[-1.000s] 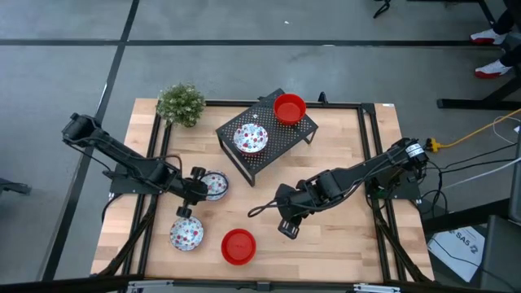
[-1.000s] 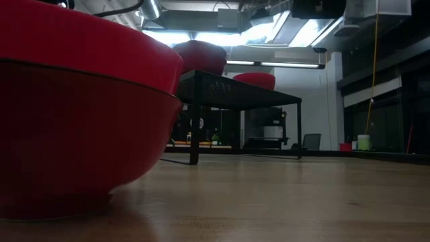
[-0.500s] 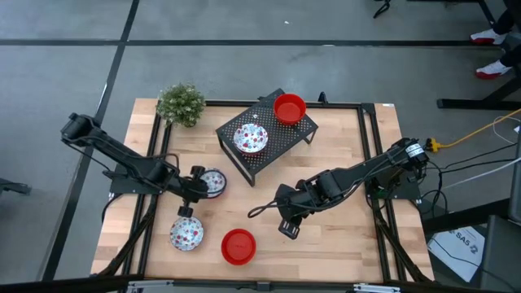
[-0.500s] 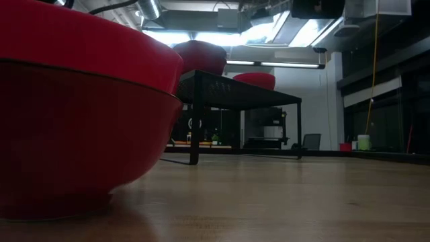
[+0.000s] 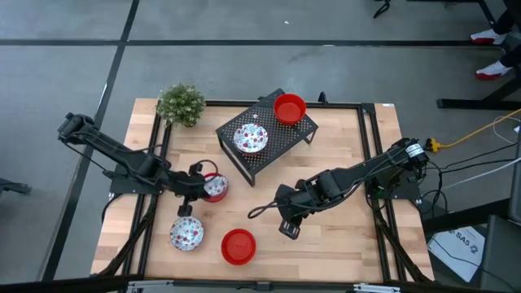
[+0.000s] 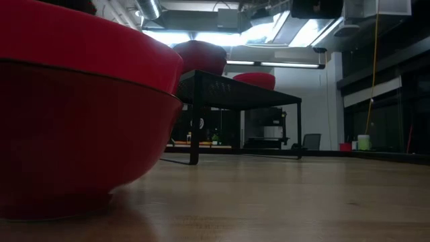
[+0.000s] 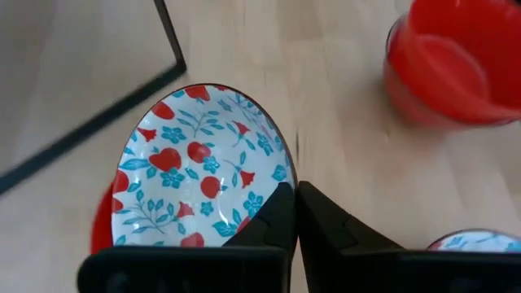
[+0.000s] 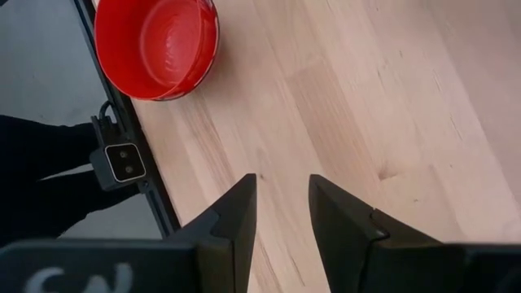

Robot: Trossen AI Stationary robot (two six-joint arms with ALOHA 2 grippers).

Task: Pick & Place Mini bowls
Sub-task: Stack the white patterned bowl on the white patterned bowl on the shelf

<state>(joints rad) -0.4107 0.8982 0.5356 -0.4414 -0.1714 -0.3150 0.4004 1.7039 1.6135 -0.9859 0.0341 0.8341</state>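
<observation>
My left gripper point(image 5: 198, 185) is shut on a white floral mini bowl point(image 5: 214, 188) at the table's left middle; the bowl also shows in the left wrist view point(image 7: 195, 167). A second floral bowl point(image 5: 186, 234) and a red bowl point(image 5: 238, 246) rest on their bases on the wood near the front edge. A floral bowl point(image 5: 251, 138) and a red bowl point(image 5: 289, 108) sit on top of the black mesh rack point(image 5: 273, 150). My right gripper point(image 5: 286, 220) is open and empty, high over the table right of centre. My left gripper pinches the floral bowl's rim point(image 7: 275, 185) between its two fingers, on the rim's side toward the table's left edge. The fingers come slanting down from the left. The bowl is tilted, a separate red bowl showing beneath it.
A small green potted plant point(image 5: 181, 104) stands at the far left corner. A black frame rail point(image 5: 370, 163) runs around the tabletop. In the low view the front red bowl point(image 6: 74, 114) fills the left. Bare wood lies between the two grippers.
My left gripper has risen a little with the floral bowl. The bowl lay flat with its inside facing up; now it is tipped and shows the red bowl beneath it. My right gripper has kept still.
</observation>
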